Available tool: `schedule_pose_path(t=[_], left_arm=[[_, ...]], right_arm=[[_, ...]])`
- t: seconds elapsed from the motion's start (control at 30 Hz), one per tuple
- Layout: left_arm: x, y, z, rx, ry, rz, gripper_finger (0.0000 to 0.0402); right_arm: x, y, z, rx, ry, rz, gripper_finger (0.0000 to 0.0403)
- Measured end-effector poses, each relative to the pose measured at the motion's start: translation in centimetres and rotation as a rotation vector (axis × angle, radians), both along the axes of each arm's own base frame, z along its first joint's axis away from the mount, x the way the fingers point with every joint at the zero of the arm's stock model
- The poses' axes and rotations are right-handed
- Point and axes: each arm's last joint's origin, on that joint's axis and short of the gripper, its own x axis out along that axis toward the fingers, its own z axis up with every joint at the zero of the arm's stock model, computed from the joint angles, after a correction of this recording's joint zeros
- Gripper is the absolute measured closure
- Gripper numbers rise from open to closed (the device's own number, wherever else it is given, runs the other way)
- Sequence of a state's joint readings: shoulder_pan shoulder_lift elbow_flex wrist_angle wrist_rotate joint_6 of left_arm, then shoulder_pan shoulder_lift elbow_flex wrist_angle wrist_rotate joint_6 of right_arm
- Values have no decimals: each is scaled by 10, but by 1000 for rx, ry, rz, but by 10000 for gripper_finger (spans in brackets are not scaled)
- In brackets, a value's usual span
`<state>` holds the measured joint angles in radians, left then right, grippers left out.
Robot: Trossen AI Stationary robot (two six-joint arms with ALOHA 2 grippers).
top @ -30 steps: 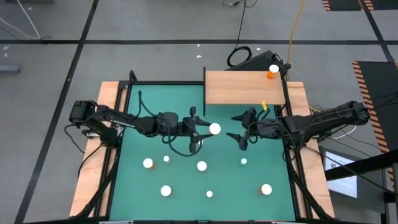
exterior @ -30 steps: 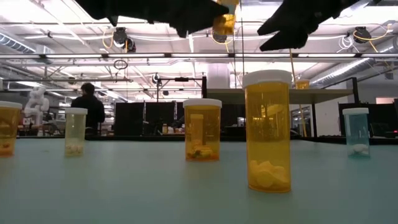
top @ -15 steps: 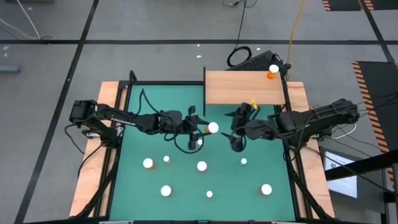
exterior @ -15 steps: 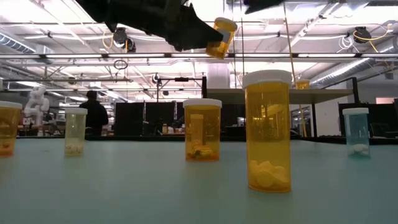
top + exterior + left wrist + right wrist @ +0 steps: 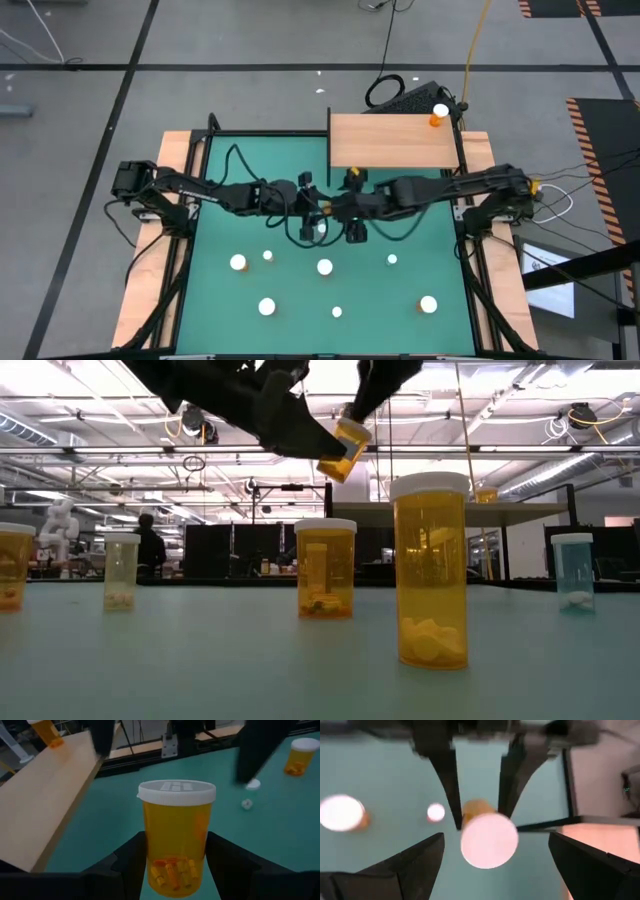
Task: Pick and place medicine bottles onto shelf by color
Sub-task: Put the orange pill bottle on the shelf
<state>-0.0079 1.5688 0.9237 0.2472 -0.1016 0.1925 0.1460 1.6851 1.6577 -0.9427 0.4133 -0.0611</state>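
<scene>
1. High view: the left gripper (image 5: pixel 318 207) and the right gripper (image 5: pixel 350 212) meet nose to nose above the middle of the green mat (image 5: pixel 230 300), near the front edge of the flat light-brown wooden shelf (image 5: pixel 390 150). A second ago the right arm hung well to the right of the mat's middle; it has since swung across to the left arm. One orange bottle with a white cap (image 5: pixel 439 114) stands on the shelf's far right corner. Eight white caps still dot the mat.

2. Low view: the left gripper holds an orange translucent bottle with a white cap (image 5: pixel 340 447) aloft, tilted. Earlier the right gripper was farther off to the right; now the right arm's fingers come down just beside the cap. This looks like a hand-over in mid-air.

3. Left wrist view: the left gripper's fingers (image 5: pixel 132 865) are partly closed on the lower body of the held bottle (image 5: pixel 176 837), which has small orange pills inside.

4. Right wrist view: the right gripper's fingers (image 5: pixel 420 865) stand wide apart, holding nothing; the bottle's white cap (image 5: pixel 488 840) lies between them, untouched. The right gripper has yet to close before the left lets go.
</scene>
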Motion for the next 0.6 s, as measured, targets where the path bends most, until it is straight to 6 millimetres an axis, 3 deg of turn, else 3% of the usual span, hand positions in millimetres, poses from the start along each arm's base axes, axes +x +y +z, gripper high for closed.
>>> schedule_pose_path(t=[0.2, 0.37, 0.6], left_arm=[[-1, -12, -1, 28, 13, -45, 211], [-1, -17, -1, 57, 14, -71, 211], [-1, -18, 0, 68, 12, -80, 211]], right_arm=[[10, -1, -18, 11, 66, 8, 51], [12, 4, -17, 14, 45, 27, 55], [10, 10, -10, 23, 1, 48, 103]])
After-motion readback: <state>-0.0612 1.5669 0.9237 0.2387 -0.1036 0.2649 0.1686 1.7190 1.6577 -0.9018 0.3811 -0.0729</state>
